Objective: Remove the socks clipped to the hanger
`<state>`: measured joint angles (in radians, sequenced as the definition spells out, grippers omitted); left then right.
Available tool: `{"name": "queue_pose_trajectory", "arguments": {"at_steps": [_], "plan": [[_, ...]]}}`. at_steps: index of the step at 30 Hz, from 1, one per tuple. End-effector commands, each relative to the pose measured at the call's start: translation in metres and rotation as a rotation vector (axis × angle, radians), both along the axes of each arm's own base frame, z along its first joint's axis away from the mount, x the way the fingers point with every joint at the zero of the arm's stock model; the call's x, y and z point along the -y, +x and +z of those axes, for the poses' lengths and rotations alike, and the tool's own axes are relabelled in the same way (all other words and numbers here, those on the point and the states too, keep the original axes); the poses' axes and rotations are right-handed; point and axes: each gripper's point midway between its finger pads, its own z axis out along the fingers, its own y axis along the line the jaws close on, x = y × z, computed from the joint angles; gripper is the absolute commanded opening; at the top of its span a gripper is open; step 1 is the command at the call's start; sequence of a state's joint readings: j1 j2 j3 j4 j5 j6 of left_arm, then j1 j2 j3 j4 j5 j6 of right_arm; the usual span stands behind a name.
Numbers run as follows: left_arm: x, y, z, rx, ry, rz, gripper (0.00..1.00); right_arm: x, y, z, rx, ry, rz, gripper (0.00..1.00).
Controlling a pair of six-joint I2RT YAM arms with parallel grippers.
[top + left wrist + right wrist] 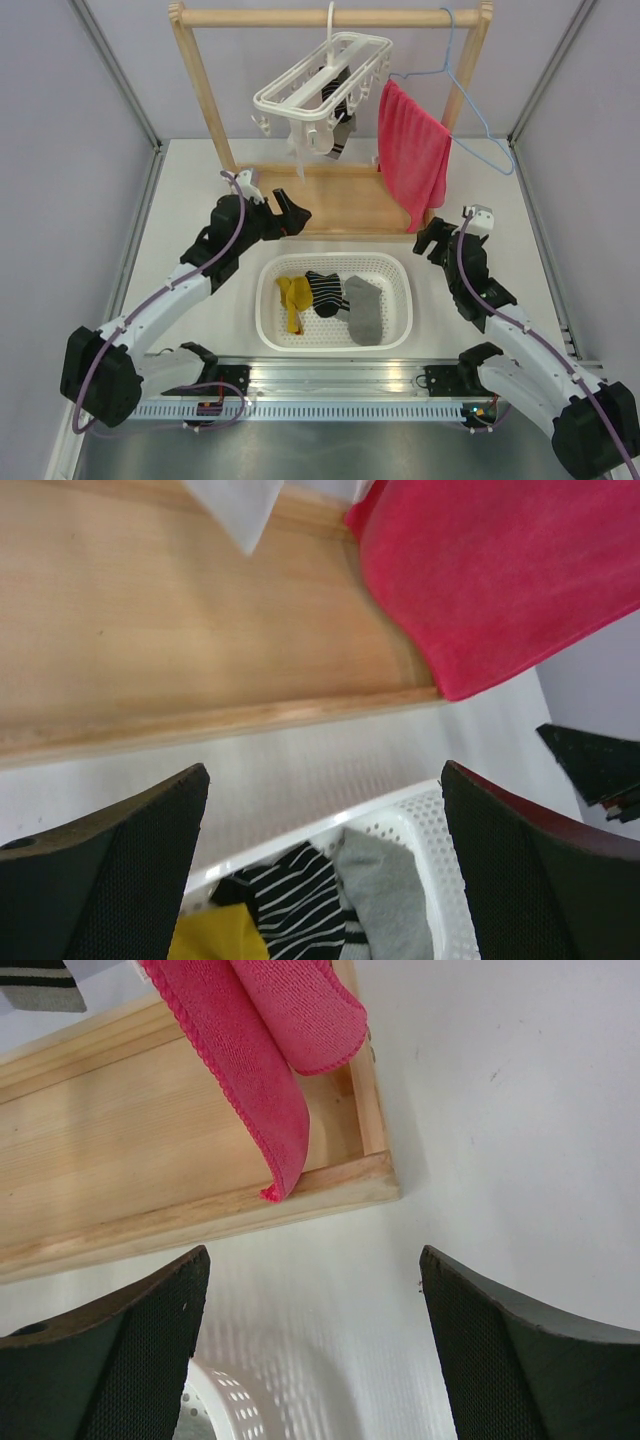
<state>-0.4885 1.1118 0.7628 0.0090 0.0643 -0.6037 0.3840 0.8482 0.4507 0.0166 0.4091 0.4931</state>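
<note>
Grey walls close in a white table point(180, 200) on which a wooden rack point(200, 90) stands at the far side, its rail carrying the hanger point(290, 106) by its hook so the clips dangle free at a height the arms can reach. Two socks hang from those clips, a white one point(300, 150) and a dark-striped one point(338, 140), so the task looks part done. To their right a red towel point(410, 160) drapes down to the rack's base. A white basket point(335, 259) sits near, between the arms, evidently as the drop point: a yellow sock point(292, 298), a black-and-white striped sock point(322, 293) and a grey sock point(365, 308) lie in it. The left jaws, just beyond the basket's far left corner and below the hanger, stand wide and hold nothing, probably placed to rise to the next clip. The right jaws, beside the basket's far right corner over bare table, are likewise wide and empty.
</note>
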Motion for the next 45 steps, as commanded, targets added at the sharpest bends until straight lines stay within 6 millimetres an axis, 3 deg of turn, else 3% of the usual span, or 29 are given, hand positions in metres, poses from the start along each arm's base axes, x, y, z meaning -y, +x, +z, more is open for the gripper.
{"name": "queue_pose_trajectory", "arguments": {"at_steps": [1,2,4,6,7,8,10,12,18,23,27,28,30,31,33,39,40,42,44,45], "plan": [[0.012,0.034,0.09,0.252,-0.126,0.023,1.0,-0.003,0.006,0.014,0.06,0.045,0.014,0.89],[0.01,0.045,0.087,0.257,-0.104,0.06,1.0,-0.004,0.007,0.016,0.069,0.051,0.018,0.89],[0.007,0.059,0.103,0.306,-0.093,0.099,1.0,-0.006,0.01,0.016,0.071,0.061,0.029,0.89],[0.006,0.076,0.098,0.307,-0.07,0.141,1.0,-0.005,0.012,0.015,0.073,0.064,0.03,0.89],[0.008,0.082,0.108,0.33,-0.076,0.152,1.0,-0.007,0.012,0.013,0.067,0.067,0.04,0.89],[0.01,0.092,0.099,0.318,-0.06,0.159,1.0,-0.007,0.014,0.014,0.075,0.072,0.043,0.89],[0.013,0.104,0.103,0.332,-0.061,0.179,1.0,-0.008,0.016,0.012,0.07,0.074,0.052,0.89],[0.019,0.12,0.095,0.317,-0.049,0.189,1.0,-0.005,0.018,0.011,0.071,0.076,0.047,0.89],[0.03,0.142,0.08,0.318,0.028,0.219,0.99,-0.003,0.025,0.009,0.073,0.094,0.063,0.89],[0.028,0.155,0.063,0.307,0.086,0.268,0.71,-0.002,0.03,0.001,0.067,0.118,0.077,0.89],[0.031,0.162,0.064,0.329,0.106,0.269,0.56,-0.003,0.034,-0.01,0.05,0.139,0.096,0.89],[0.032,0.163,0.063,0.333,0.111,0.267,0.44,-0.002,0.035,-0.009,0.057,0.137,0.094,0.89],[0.033,0.166,0.06,0.328,0.117,0.27,0.31,-0.001,0.036,-0.01,0.056,0.129,0.092,0.88],[0.033,0.167,0.059,0.328,0.119,0.269,0.18,0.0,0.037,-0.009,0.06,0.118,0.094,0.88],[0.034,0.168,0.056,0.325,0.124,0.271,0.06,0.003,0.036,-0.008,0.064,0.105,0.084,0.88],[0.029,0.16,0.055,0.326,0.128,0.28,0.02,0.007,0.035,-0.004,0.069,0.079,0.077,0.88],[0.029,0.155,0.062,0.338,0.12,0.279,0.02,0.006,0.035,-0.004,0.07,0.081,0.083,0.88],[0.022,0.146,0.058,0.332,0.12,0.283,0.02,0.005,0.035,-0.003,0.069,0.088,0.085,0.88],[0.02,0.133,0.071,0.353,0.096,0.278,0.02,0.004,0.035,-0.003,0.07,0.09,0.09,0.88],[0.019,0.127,0.067,0.346,0.1,0.269,0.02,0.003,0.035,-0.002,0.073,0.094,0.095,0.88]]}}
